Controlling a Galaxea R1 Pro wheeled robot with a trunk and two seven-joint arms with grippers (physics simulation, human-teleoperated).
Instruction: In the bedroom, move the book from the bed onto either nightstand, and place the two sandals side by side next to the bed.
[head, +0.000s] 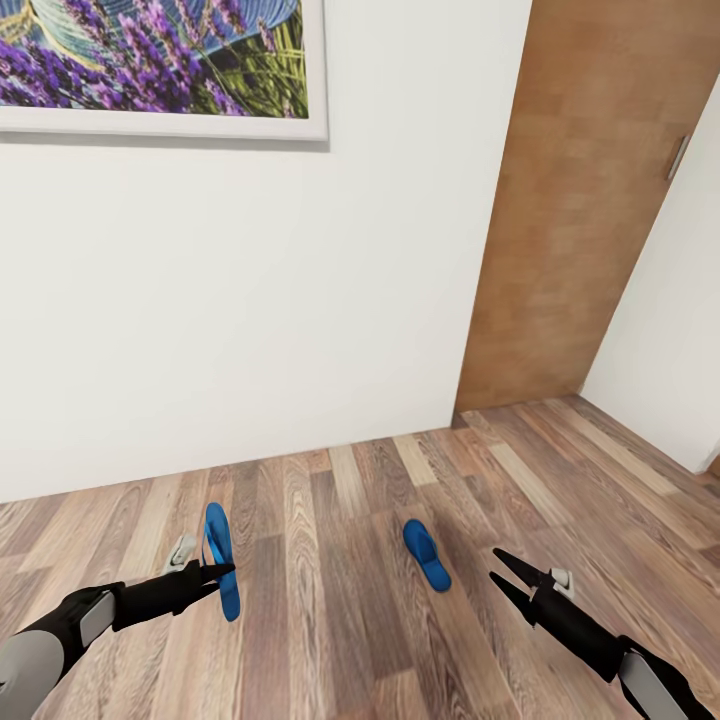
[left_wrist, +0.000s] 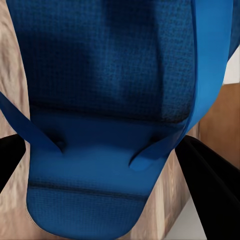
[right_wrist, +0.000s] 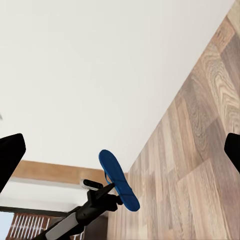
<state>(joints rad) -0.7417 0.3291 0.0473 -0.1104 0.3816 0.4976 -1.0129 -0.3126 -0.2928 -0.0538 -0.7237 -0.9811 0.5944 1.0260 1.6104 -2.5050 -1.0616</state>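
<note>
My left gripper (head: 224, 573) is shut on one bright blue sandal (head: 219, 556), which it holds on edge a little above the wood-plank floor. The left wrist view has that sandal's sole and straps (left_wrist: 110, 100) close up between the black fingers (left_wrist: 207, 172). From the right wrist view, the same sandal (right_wrist: 118, 179) hangs in the left gripper (right_wrist: 113, 193) in front of the white wall. The second blue sandal (head: 427, 554) lies flat on the floor, just left of my right gripper (head: 498, 574), which is open and holds nothing. The book, the bed and the nightstands are out of view.
A white wall (head: 250, 300) with a framed lavender picture (head: 150, 60) stands close ahead. A brown wooden door (head: 580, 200) is at the right, with another white wall (head: 670, 320) beside it. Plank floor (head: 340, 640) stretches between my arms.
</note>
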